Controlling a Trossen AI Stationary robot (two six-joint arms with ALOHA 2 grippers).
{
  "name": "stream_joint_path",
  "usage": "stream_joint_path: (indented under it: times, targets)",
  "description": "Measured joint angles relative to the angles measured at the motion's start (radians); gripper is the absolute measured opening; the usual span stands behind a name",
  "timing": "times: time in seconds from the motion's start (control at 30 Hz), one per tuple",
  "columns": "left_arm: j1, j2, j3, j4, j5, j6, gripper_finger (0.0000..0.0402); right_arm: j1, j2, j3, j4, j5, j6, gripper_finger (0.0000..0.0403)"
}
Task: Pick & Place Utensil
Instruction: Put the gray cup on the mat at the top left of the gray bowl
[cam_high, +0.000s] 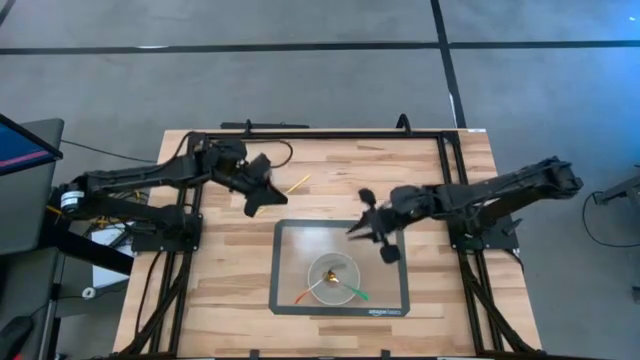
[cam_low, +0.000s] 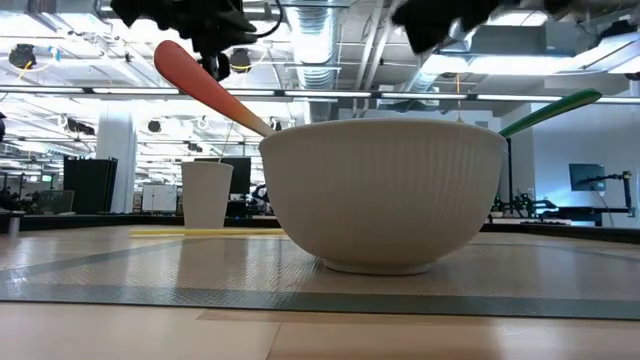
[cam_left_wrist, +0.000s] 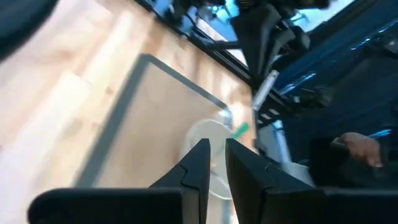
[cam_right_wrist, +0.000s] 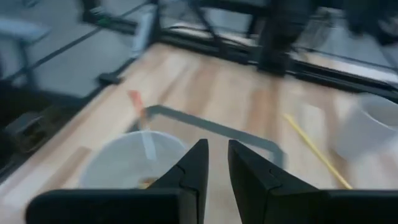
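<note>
A white ribbed bowl (cam_high: 333, 270) (cam_low: 385, 190) stands on a grey mat (cam_high: 290, 240). Two utensils lean on its rim, one orange-handled (cam_high: 308, 295) (cam_low: 205, 85) and one green-handled (cam_high: 357, 293) (cam_low: 550, 108). A thin yellow utensil (cam_high: 298, 183) (cam_right_wrist: 314, 149) lies flat on the wood beyond the mat's far-left corner. My left gripper (cam_high: 253, 203) (cam_left_wrist: 216, 144) hovers left of the yellow utensil, slightly open and holding nothing. My right gripper (cam_high: 353, 230) (cam_right_wrist: 217, 144) hangs above the mat's far right part, beyond the bowl, also slightly open and holding nothing.
A white cup (cam_low: 207, 195) (cam_right_wrist: 370, 124) stands upright on the wood near the yellow utensil. A black frame (cam_high: 445, 160) runs along the table's far, left and right sides. Bare wood shows left of the mat.
</note>
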Motion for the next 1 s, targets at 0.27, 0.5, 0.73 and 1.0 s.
stream_joint_path:
  times: [0.27, 0.5, 0.73, 1.0]
  targets:
    - [0.101, -0.012, 0.027, -0.018, -0.181, 0.253, 0.0051, -0.195, -0.087, -0.073, 0.068, 0.006, 0.157, 0.0055]
    - [0.144, 0.007, 0.029, -0.370, -0.450, 0.352, 0.0051, -0.227, -0.047, -0.073, 0.064, 0.004, 0.132, 0.0055]
    - [0.160, 0.029, 0.029, -0.393, -0.497, 0.445, 0.0054, -0.227, -0.031, -0.074, 0.066, 0.004, 0.088, 0.0055]
    - [0.160, 0.104, -0.017, -0.385, -0.494, 0.481, 0.0118, -0.211, -0.039, -0.074, 0.068, 0.003, 0.096, 0.0055]
